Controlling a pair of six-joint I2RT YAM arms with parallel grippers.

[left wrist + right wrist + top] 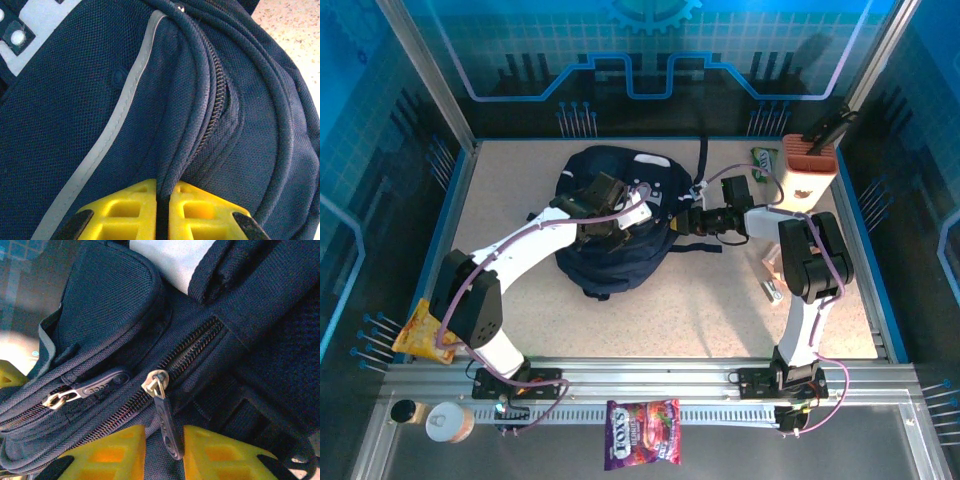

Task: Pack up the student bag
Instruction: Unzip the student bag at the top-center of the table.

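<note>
Opening the zip – the bag is not ready for packing yet

From above, the student bag (610,270) lies in the middle of the table, with the left gripper (603,212) on top of it and the right gripper (686,222) at its right side. A packet of sweets (642,435) waits at the front edge. In the left wrist view, the left gripper (164,187) is nearly closed around a fold of the bag (75,110) beside a shut zip (215,115), and I think it is holding the bag down. In the right wrist view, the right gripper (165,432) has its yellow fingers (220,455) apart, with the zip pull (162,410) hanging between them – not squeezed yet. Next, I think, those fingers must close on the pull and drag it along the zip while the left side holds firm.
</note>
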